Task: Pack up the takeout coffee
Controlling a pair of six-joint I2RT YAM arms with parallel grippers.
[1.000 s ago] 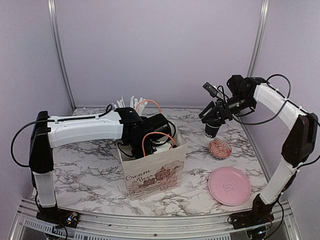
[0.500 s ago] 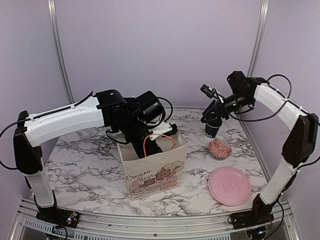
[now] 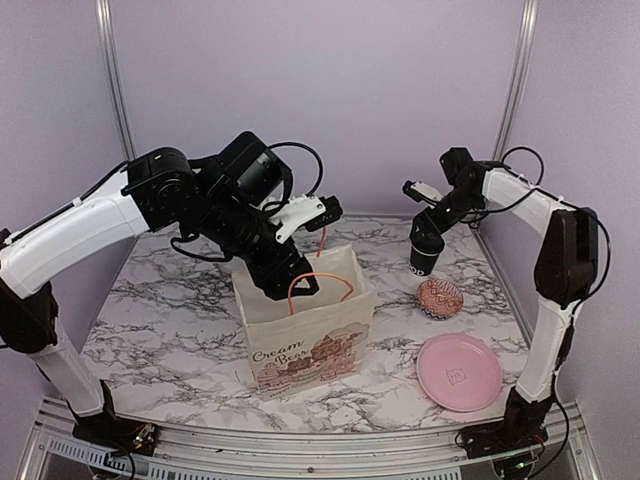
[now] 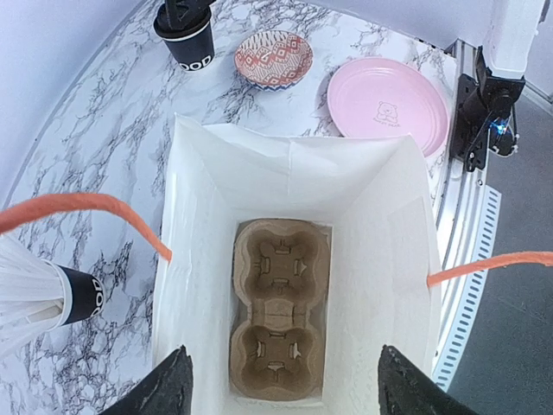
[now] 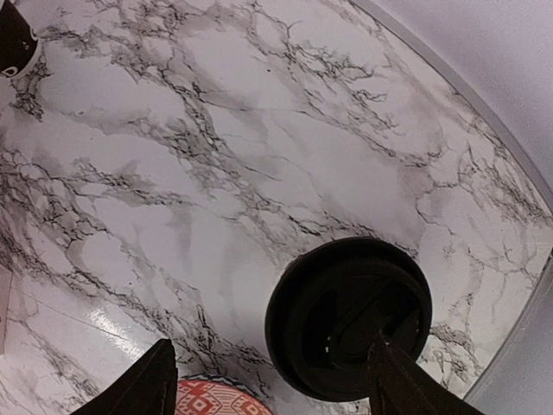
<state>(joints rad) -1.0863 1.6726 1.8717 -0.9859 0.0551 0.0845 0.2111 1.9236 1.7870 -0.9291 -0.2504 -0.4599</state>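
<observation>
The takeout coffee, a black cup with its black lid on, stands on the marble at the back right. It also shows in the left wrist view as the same cup. My right gripper hangs just above it, open. From the right wrist the lid lies under the right finger, and the right gripper holds nothing. My left gripper is open over the mouth of the white paper bag. Seen from its wrist, the left gripper is empty, and a brown cup tray lies flat on the bag's floor.
A red patterned bowl sits just in front of the coffee, and a pink plate lies nearer the front right. A black cup of white straws stands behind the bag. Orange handles arch over the bag's mouth.
My left arm has risen out of the bag and its gripper has opened wider. My right gripper has opened a little more and its wrist has swung over the coffee cup.
</observation>
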